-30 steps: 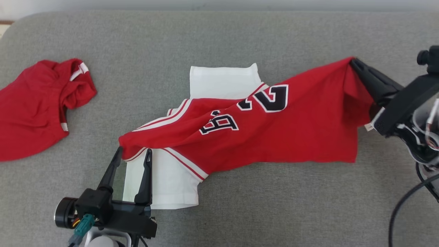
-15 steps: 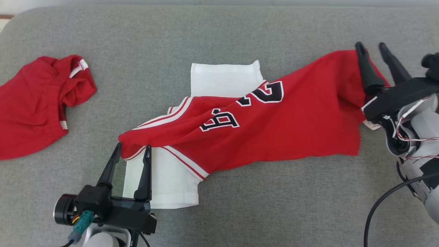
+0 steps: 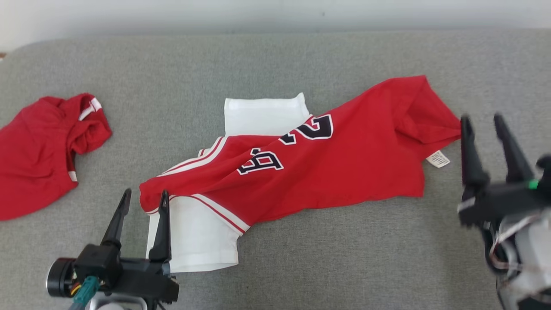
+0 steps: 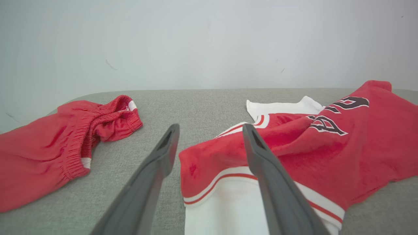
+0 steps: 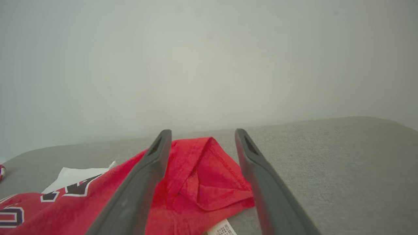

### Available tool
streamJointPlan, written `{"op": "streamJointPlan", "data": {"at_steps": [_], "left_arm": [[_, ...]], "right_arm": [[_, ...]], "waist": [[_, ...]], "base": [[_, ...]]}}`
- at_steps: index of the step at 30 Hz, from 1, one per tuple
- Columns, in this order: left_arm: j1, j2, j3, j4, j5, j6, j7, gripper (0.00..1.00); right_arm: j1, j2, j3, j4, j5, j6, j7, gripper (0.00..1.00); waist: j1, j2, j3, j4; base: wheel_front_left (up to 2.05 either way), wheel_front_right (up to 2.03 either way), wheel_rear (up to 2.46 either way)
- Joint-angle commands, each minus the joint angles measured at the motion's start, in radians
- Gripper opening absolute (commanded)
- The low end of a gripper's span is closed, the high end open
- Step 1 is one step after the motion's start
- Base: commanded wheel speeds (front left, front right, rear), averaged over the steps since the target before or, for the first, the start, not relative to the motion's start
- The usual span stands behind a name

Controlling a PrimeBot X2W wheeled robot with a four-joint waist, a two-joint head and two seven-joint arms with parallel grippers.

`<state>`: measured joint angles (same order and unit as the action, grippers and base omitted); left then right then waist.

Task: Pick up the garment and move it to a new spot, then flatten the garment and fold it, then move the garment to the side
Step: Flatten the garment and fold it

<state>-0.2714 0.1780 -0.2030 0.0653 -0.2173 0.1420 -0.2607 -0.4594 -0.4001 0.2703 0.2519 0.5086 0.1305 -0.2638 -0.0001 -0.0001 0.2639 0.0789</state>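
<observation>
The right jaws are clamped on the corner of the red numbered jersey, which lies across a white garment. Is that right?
Not quite. The right jaws stand open and hold nothing. The right wrist view shows the red jersey with its corner lying loose on the grey surface. The jersey does lie across the white garment.

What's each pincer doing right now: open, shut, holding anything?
Left pincer: open, gripping nothing; jersey corner between its jaws.
Right pincer: open, empty, beside the jersey.
</observation>
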Motion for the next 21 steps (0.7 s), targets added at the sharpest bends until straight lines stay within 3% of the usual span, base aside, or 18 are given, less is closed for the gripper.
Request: {"op": "streamJointPlan", "data": {"at_steps": [1,8,21], "left_arm": [[0.025,0.01,0.004,0.0,0.005,0.003,-0.006,1.0],[0.089,0.031,0.004,-0.002,0.006,0.008,-0.002,1.0],[0.199,0.062,0.004,-0.041,-0.004,0.028,0.027,1.0]], "right_arm": [[0.058,0.017,-0.016,-0.031,-0.039,0.0,-0.001,1.0],[0.295,0.097,-0.073,-0.169,-0.182,0.0,0.05,1.0],[0.556,0.191,-0.099,-0.345,-0.275,0.0,0.165,1.0]], "waist": [[0.0001,0.0001,-0.035,-0.015],[0.0001,0.0001,-0.104,-0.033],[0.0001,0.0001,-0.183,-0.061]], "base": [[0.0,0.0,0.0],[0.0,0.0,0.0],[0.0,0.0,0.0]]}}
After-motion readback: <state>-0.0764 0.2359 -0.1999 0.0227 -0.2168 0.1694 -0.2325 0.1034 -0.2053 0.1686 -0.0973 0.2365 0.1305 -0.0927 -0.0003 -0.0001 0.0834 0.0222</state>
